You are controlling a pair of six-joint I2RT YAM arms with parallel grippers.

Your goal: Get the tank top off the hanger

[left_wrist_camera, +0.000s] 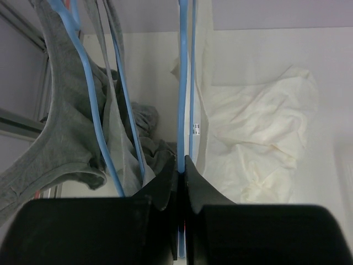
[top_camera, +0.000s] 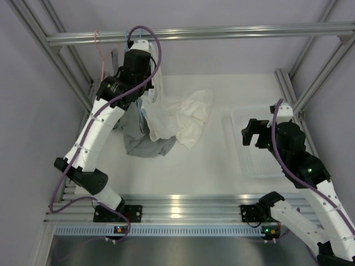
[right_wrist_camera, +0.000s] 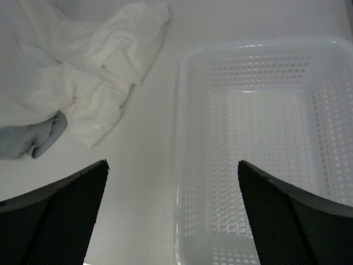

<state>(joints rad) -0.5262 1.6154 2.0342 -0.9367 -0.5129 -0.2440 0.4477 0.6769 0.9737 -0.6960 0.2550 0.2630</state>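
One blue hanger between fingers, white cloth beside

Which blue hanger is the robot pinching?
The hanger next to the white top: the left gripper is shut on its wire. The other blue hangers, by the grey top, hang free beside it.

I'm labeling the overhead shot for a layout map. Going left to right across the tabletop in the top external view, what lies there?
gray garment → white garment → white basket
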